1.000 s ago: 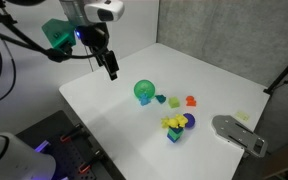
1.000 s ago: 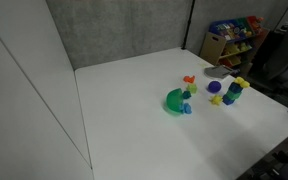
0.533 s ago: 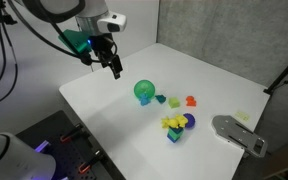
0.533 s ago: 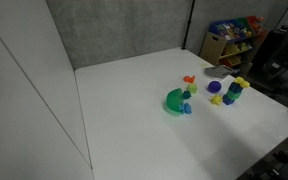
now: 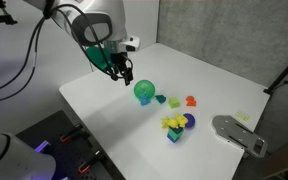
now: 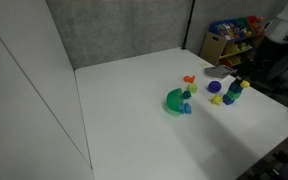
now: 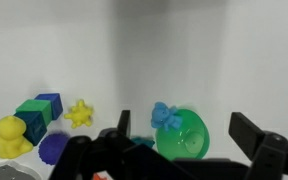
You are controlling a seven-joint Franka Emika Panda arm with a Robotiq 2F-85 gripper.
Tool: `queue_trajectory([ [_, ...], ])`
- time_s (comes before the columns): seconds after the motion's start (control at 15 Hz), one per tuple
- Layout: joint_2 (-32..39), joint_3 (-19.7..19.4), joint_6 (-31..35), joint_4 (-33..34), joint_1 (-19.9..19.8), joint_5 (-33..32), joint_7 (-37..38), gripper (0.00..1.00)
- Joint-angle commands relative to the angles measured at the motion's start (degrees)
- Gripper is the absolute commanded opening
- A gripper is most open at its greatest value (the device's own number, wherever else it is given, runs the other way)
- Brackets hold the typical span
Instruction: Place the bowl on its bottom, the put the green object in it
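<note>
- The gripper [image 5: 123,72] hangs above the table [image 5: 96,118], just left of the bowl. In the wrist view its fingers [image 7: 250,132] stand wide apart and nothing is held between them.
- The bowl [image 5: 143,92] lies near the middle of the table, close to the gripper on its right. It seems to rest on its side and not on its bottom, but the pictures are small, so where the mouth points cannot be said for sure.
- The bowl is probably thin, smooth plastic: light, stiff and a little slippery. Because it is round, it may roll or slide away if only one finger pushes it. The rim looks the best place to take hold, one finger inside and one outside, rather than the curved outer wall.
- The blue figure [image 7: 164,114] touches the bowl's edge in the wrist view. It is very small and light with a bumpy shape, so it likely needs a narrow pinch. Turning the bowl could knock it away.
- Farther right lie a yellow-green piece [image 5: 174,101] and an orange piece [image 5: 191,101]; nearer stands the block pile [image 5: 176,125].
</note>
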Motion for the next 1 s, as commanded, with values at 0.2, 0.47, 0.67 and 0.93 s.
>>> queue_trajectory([
  [0.2, 14.16, 1.3, 6.87, 8.02, 1.57, 3.32, 3.44, 1.0],
  [0.47, 21.1, 2.47, 11.05, 12.19, 3.25, 1.46, 8.49, 1.0],
  [0.67, 25.81, 2.59, 13.71, 15.32, 4.88, 0.73, 10.87, 1.0],
  [0.93, 32.38, 1.22, 17.14, 20.2, 7.64, -2.12, 15.22, 1.0],
])
